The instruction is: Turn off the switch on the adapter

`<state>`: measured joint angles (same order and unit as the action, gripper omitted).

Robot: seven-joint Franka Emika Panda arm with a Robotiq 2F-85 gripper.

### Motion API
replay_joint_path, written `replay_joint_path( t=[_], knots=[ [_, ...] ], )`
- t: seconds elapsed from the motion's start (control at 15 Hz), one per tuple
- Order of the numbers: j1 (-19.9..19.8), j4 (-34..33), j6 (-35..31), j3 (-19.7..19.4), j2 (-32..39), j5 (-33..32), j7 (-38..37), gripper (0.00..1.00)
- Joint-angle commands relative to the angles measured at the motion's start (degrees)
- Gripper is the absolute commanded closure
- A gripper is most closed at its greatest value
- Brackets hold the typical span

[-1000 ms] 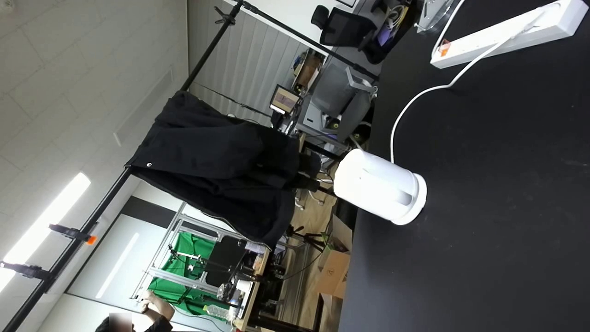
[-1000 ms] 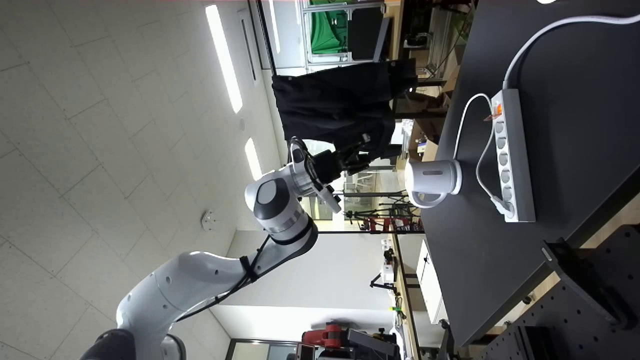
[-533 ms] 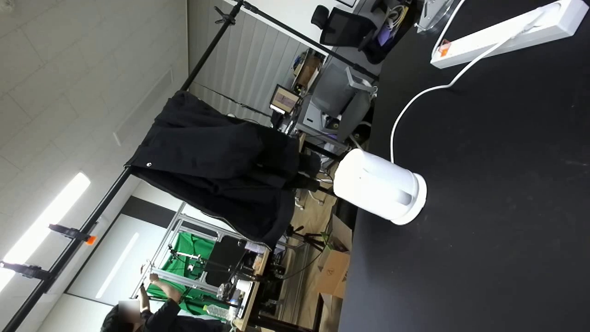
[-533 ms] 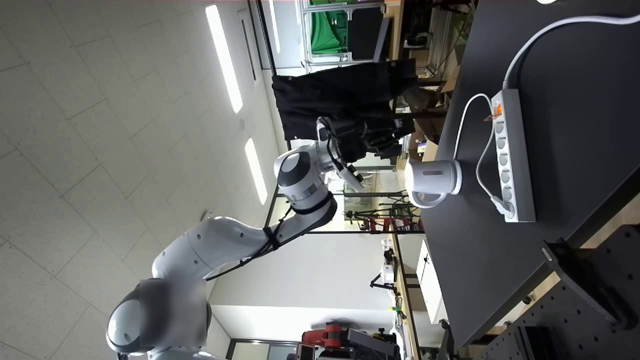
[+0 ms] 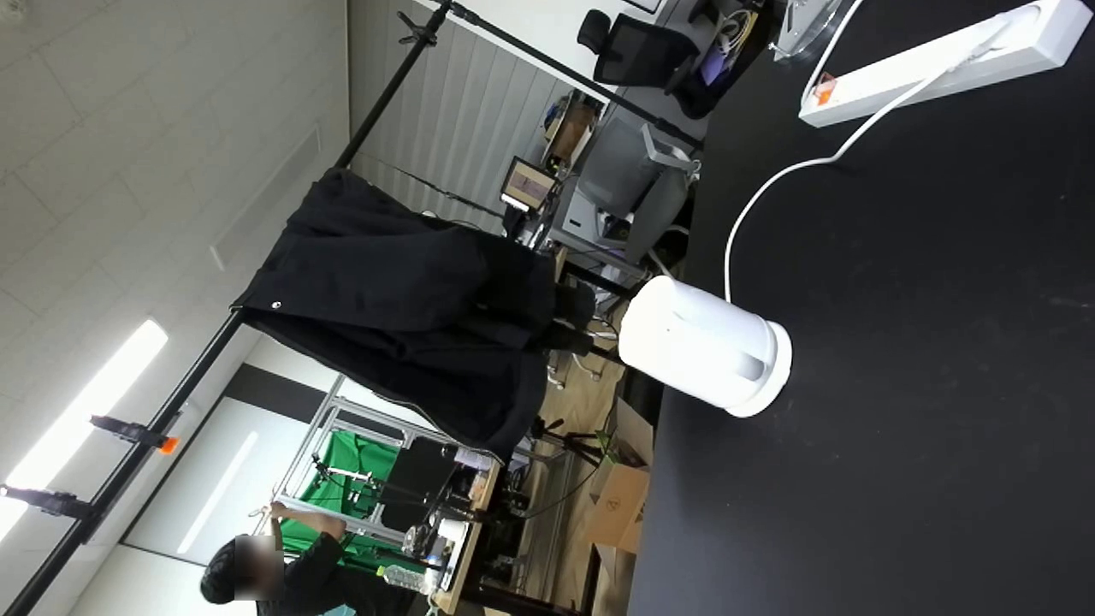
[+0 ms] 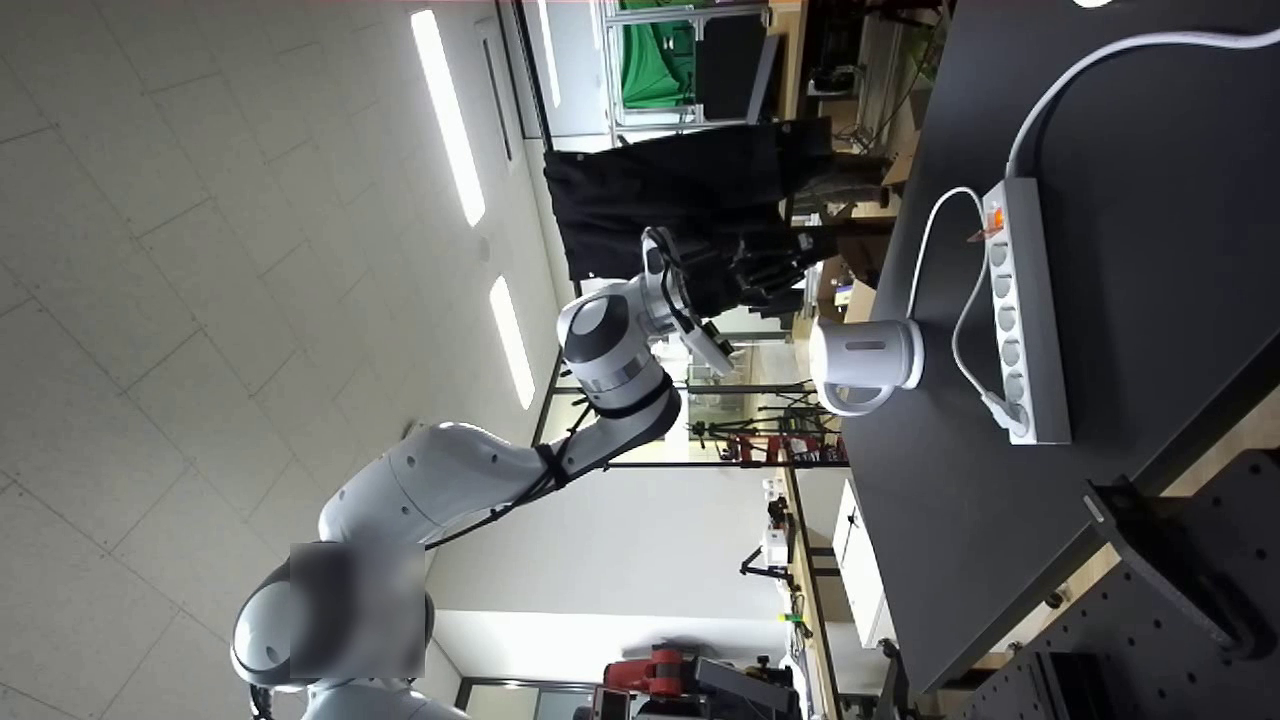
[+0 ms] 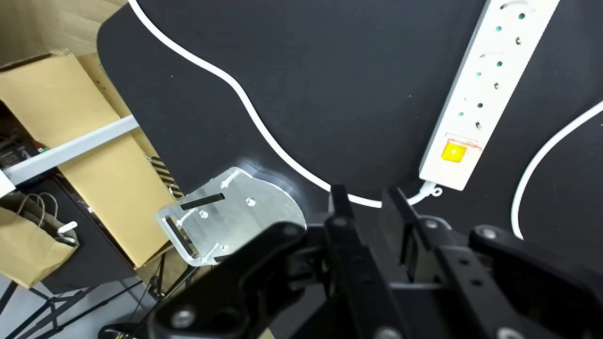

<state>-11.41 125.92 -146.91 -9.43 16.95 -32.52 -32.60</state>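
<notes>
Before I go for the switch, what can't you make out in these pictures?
Switch: any on/off marking too small to read in the wrist view.
Strip cord: partly hidden behind the gripper, its far end cut off by the wrist view's top edge.
Slotted plate: lower right hidden by the gripper, wrist view.
White object: cut off by the top edge in an exterior view.
</notes>
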Motion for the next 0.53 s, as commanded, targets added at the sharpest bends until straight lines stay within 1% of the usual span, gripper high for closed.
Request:
replay_joint_path(
  t=[0.0, 0.2, 0.27, 0.33, 0.4, 0.47],
  knots=[
    [2.9, 0.0, -0.3, -3.0, 0.1, 1.5, 1.0, 0.75],
    [2.9, 0.0, -0.2, -3.0, 0.1, 1.5, 1.0, 0.75],
    [2.9, 0.0, -0.2, -3.0, 0.1, 1.5, 1.0, 0.94],
    [3.5, -1.5, 0.3, -3.2, 1.5, 1.7, 0.6, 0.94],
    [4.1, -2.5, 0.7, -3.5, 2.4, 2.6, 1.1, 1.0],
    [4.9, -3.5, 0.8, -3.8, 3.5, 3.4, 1.1, 1.0]
  ],
)
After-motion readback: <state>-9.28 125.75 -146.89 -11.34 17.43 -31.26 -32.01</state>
